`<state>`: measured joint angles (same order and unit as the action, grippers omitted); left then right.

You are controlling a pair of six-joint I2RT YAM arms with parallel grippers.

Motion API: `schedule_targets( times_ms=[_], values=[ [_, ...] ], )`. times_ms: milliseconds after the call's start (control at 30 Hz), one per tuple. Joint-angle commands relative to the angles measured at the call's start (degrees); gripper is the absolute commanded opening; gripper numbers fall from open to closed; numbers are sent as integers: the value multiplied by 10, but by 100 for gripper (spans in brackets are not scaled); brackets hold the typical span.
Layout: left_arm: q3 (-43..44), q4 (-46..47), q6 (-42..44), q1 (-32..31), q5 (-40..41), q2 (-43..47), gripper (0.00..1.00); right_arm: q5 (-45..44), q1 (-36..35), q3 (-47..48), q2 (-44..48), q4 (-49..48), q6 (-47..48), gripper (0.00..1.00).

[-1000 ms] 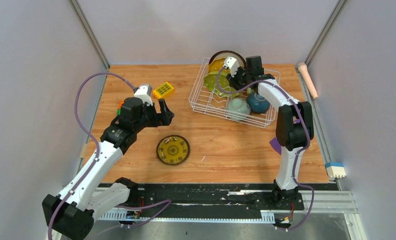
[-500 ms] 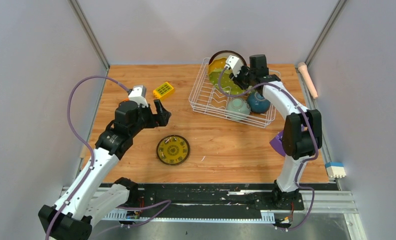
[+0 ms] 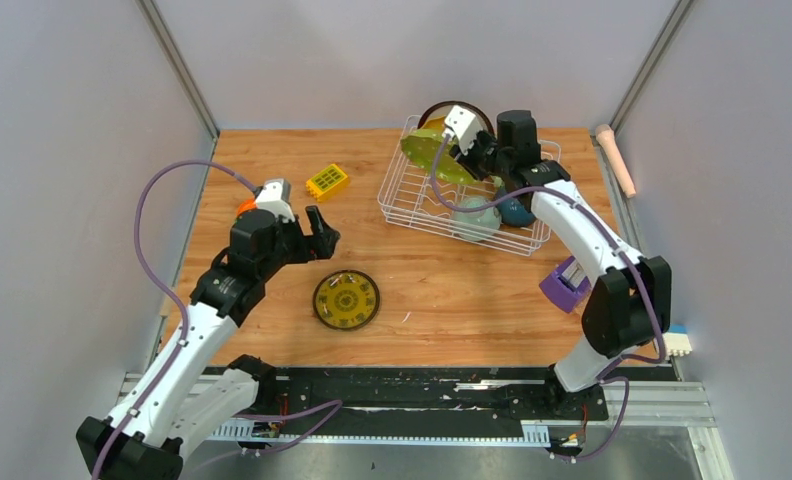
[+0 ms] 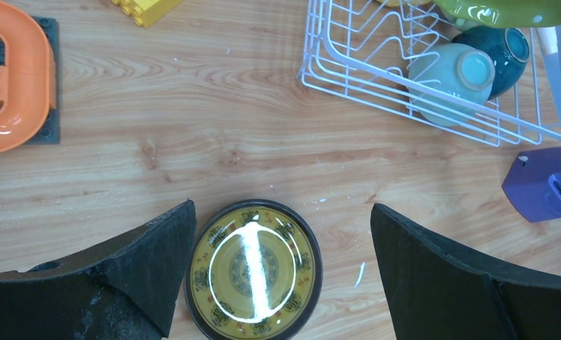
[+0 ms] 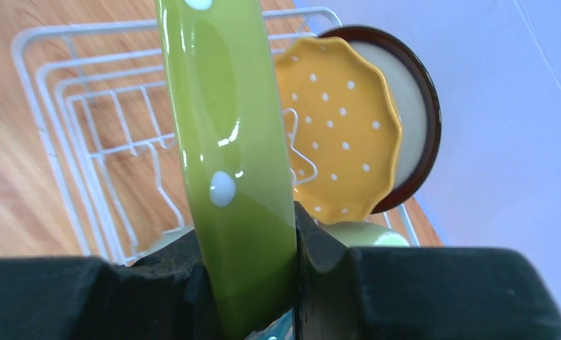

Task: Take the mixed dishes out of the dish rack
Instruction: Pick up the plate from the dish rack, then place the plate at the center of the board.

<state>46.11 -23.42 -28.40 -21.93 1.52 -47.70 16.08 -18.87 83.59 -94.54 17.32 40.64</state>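
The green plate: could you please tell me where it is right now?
In the top view, the green plate is just right of centre, pinched by the right gripper over the dish rack, close in front of the orange plate.

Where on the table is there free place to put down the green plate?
Bare wood for the green plate lies between the small black plate, the purple box and the dish rack. The rack itself is crowded.

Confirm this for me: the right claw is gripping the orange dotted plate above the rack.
Wrong plate. The right claw is gripping the green dotted plate above the rack; the orange one stands in the rack behind it, as the right wrist view shows.
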Motion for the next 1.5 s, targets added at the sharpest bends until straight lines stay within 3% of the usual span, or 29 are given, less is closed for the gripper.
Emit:
schedule_targets(
  times_ms=[0,167,300,567,733,1133,1467],
  values=[
    [-12,20,-16,1,-30,27,100,50,-6,-3,105,-82,-103,0],
    [-54,55,-58,1,-47,77,100,60,-6,-61,186,-99,-232,0],
    [-86,61,-74,1,-50,128,100,54,-6,-117,247,-94,-419,0],
    [-100,36,-96,1,-128,134,100,165,-24,-293,371,-155,-671,0],
    [-128,80,-118,1,-186,125,100,177,-46,-368,409,-168,-760,0],
    [-202,152,-164,0,-304,117,100,194,-99,-561,450,-372,-928,0],
    [-253,276,-221,0,-335,77,100,229,-109,-581,418,-415,-971,0]
  ],
)
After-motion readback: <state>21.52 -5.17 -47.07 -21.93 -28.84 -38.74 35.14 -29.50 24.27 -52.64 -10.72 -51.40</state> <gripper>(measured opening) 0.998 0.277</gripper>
